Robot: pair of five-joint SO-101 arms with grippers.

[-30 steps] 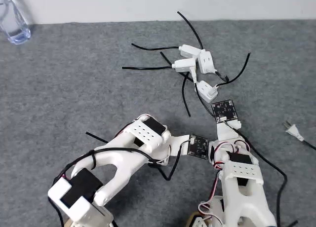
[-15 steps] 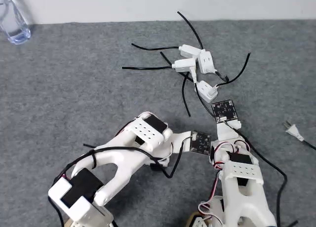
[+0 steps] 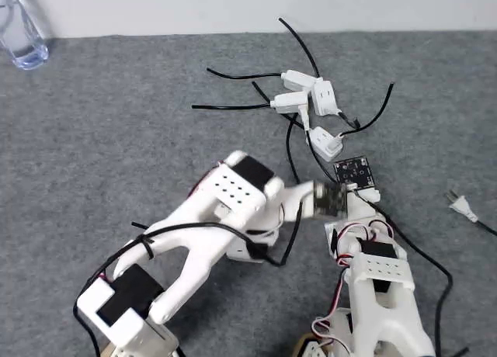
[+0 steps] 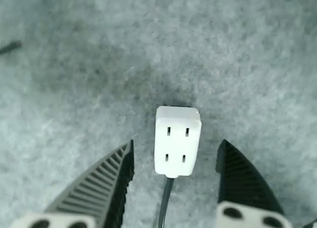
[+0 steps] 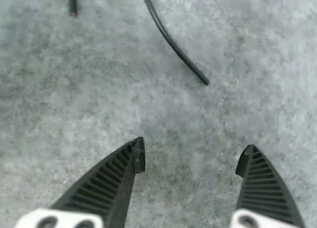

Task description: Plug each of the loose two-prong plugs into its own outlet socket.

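Several white outlet sockets (image 3: 309, 101) with black cords lie clustered at the back of the grey carpet. One loose two-prong plug (image 3: 463, 207) lies alone at the right edge. In the left wrist view my left gripper (image 4: 176, 145) is open just above the carpet, and a white socket block (image 4: 177, 140) lies face up between its fingers, untouched, its cord running back under the wrist. My right gripper (image 5: 190, 156) is open over bare carpet with nothing between its fingers; a black cord end (image 5: 173, 39) lies ahead of it.
The left arm (image 3: 233, 198) stretches across the middle toward the right arm (image 3: 380, 275), and their wrist boards nearly meet. Loose black cords (image 3: 233, 106) spread around the sockets. A clear container (image 3: 19, 31) stands at the back left corner.
The left arm has risen a little, its wrist still beside the right arm's wrist near the closest socket. The right arm has kept still.
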